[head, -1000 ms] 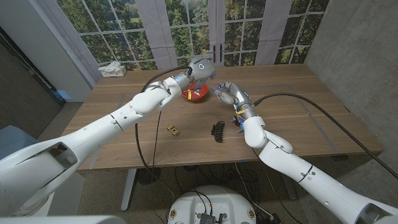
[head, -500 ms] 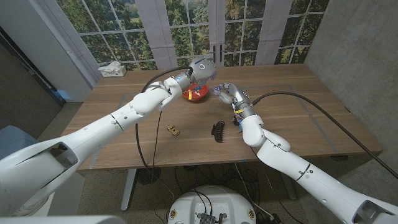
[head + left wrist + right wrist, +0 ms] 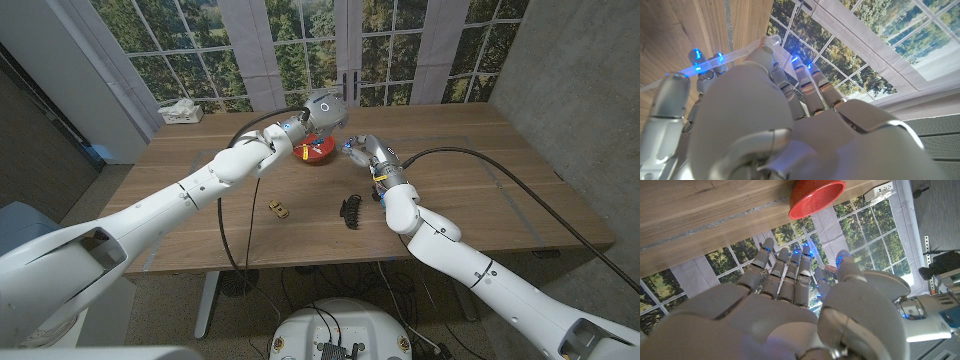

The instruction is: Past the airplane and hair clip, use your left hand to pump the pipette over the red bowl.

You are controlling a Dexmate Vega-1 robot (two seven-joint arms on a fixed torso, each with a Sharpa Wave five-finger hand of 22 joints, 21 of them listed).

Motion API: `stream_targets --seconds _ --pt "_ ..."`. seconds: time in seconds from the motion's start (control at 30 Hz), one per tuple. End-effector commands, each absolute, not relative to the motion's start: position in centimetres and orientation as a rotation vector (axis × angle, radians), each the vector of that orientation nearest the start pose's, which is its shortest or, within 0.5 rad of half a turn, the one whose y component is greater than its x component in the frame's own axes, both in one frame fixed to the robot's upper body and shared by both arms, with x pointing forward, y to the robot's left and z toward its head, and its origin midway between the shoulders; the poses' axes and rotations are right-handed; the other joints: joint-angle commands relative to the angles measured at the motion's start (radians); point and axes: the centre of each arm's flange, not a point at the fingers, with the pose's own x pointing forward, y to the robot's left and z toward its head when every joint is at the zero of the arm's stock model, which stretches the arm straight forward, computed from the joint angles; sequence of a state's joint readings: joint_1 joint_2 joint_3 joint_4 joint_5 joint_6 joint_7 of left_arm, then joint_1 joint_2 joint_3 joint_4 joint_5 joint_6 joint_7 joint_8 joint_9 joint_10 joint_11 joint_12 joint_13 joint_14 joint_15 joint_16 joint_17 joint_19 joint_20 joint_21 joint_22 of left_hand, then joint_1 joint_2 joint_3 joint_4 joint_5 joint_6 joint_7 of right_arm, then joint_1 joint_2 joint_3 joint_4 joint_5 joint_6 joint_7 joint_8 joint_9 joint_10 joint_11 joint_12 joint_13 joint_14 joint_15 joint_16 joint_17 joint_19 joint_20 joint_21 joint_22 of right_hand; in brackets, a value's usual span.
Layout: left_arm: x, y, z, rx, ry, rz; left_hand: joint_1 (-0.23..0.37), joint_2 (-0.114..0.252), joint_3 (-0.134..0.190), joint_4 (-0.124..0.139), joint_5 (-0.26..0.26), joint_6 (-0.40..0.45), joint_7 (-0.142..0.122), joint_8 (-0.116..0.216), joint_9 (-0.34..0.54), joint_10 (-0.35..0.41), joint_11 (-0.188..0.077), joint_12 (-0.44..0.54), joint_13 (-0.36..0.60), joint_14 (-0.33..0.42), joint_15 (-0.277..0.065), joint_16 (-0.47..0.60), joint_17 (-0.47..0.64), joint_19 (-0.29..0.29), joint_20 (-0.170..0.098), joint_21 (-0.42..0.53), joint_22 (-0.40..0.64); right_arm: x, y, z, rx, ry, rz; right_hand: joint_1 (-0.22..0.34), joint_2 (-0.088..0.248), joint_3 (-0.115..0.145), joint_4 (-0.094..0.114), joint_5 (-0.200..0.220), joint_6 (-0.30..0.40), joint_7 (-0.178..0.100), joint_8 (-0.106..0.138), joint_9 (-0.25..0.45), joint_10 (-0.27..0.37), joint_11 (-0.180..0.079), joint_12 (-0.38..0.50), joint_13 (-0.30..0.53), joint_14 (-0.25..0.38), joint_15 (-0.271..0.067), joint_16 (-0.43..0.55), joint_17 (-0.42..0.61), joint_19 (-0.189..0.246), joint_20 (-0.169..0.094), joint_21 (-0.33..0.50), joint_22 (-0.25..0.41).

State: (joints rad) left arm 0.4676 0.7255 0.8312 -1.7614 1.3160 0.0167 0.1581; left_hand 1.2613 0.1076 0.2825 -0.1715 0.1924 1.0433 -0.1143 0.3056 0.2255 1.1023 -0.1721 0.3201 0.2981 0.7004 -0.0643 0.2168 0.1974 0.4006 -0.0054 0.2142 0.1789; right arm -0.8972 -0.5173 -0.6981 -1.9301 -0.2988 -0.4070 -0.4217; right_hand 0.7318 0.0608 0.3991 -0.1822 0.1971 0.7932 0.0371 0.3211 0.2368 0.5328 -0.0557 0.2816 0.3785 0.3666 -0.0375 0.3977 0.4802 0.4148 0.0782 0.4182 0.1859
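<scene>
The red bowl [image 3: 313, 153] stands on the wooden table [image 3: 470, 170], past the small tan airplane [image 3: 278, 208] and the black hair clip [image 3: 350, 209]. My left hand [image 3: 323, 111] hovers just above the bowl's far side. In the left wrist view this hand [image 3: 755, 110] grips a clear pipette [image 3: 732, 56], which lies across its fingers. My right hand [image 3: 362, 148] is just right of the bowl, fingers side by side and thumb apart, holding nothing. The right wrist view shows the red bowl [image 3: 816, 198] beyond that hand [image 3: 790, 280].
A tissue box [image 3: 180, 112] sits at the table's far left corner. Windows run behind the table's far edge. A black cable [image 3: 500, 165] trails across the right side of the table.
My right hand has crept a little further from me and closer to the bowl. The left hand stays over the bowl with the pipette.
</scene>
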Motion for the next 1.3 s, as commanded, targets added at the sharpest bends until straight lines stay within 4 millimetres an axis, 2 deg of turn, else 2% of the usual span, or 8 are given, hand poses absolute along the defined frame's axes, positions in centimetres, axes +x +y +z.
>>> stream_targets --seconds 0.03,0.23,0.53,0.9,1.3 --pt "55.87 9.68 11.20 2.081 -1.315 0.315 0.005 0.006 -0.003 0.001 0.007 0.006 -0.002 0.000 0.003 0.049 -0.043 -0.002 0.043 0.006 -0.176 -0.002 0.004 0.007 -0.003 0.000 0.006 55.47 -9.94 -1.56 -0.793 -0.701 -0.096 0.038 0.002 0.012 -0.003 0.005 0.021 -0.003 0.012 0.002 0.014 -0.008 0.007 0.006 0.009 -0.055 0.006 0.006 0.009 -0.009 0.006 0.003" --pt "56.04 9.67 11.31 2.082 -1.316 0.314 0.005 0.006 -0.003 0.001 0.007 0.005 -0.002 0.000 0.003 0.048 -0.043 -0.003 0.043 0.006 -0.176 -0.002 0.004 0.007 -0.004 0.000 0.006 55.57 -9.92 -1.54 -0.790 -0.705 -0.111 0.083 0.016 0.021 0.001 0.007 0.056 -0.010 0.024 0.001 0.036 -0.025 0.013 0.010 0.010 -0.070 0.013 0.010 0.009 -0.024 0.006 0.004" --pt "56.00 9.45 11.38 2.078 -1.324 0.309 0.005 0.006 -0.004 0.001 0.007 0.006 -0.004 0.000 0.003 0.047 -0.043 -0.005 0.044 0.006 -0.176 -0.002 0.004 0.007 -0.004 0.000 0.006 55.73 -9.99 -1.60 -0.779 -0.705 -0.117 0.110 0.021 0.018 0.006 0.008 0.093 -0.009 0.040 0.005 0.067 -0.028 0.023 0.016 0.019 -0.078 0.024 0.016 0.014 -0.033 0.008 0.005" --pt "55.84 9.32 11.22 2.083 -1.323 0.307 0.005 0.006 -0.005 0.002 0.008 0.006 -0.004 0.000 0.003 0.048 -0.043 -0.006 0.046 0.006 -0.176 -0.003 0.004 0.007 -0.004 0.000 0.006 55.63 -10.21 -1.76 -0.759 -0.734 -0.117 0.167 0.056 0.026 0.007 0.014 0.142 -0.025 0.064 0.014 0.097 -0.048 0.031 0.026 0.024 -0.101 0.044 0.030 0.014 -0.051 0.013 0.007" --pt "55.53 9.12 11.19 2.085 -1.334 0.315 0.005 0.006 -0.005 0.002 0.008 0.006 -0.005 0.000 0.003 0.048 -0.043 -0.008 0.046 0.007 -0.176 -0.003 0.004 0.007 -0.004 0.000 0.006 55.34 -10.37 -1.88 -0.756 -0.749 -0.124 0.180 0.062 0.017 0.012 0.012 0.157 -0.036 0.067 0.011 0.115 -0.058 0.036 0.032 0.025 -0.114 0.055 0.038 0.017 -0.060 0.019 0.009"
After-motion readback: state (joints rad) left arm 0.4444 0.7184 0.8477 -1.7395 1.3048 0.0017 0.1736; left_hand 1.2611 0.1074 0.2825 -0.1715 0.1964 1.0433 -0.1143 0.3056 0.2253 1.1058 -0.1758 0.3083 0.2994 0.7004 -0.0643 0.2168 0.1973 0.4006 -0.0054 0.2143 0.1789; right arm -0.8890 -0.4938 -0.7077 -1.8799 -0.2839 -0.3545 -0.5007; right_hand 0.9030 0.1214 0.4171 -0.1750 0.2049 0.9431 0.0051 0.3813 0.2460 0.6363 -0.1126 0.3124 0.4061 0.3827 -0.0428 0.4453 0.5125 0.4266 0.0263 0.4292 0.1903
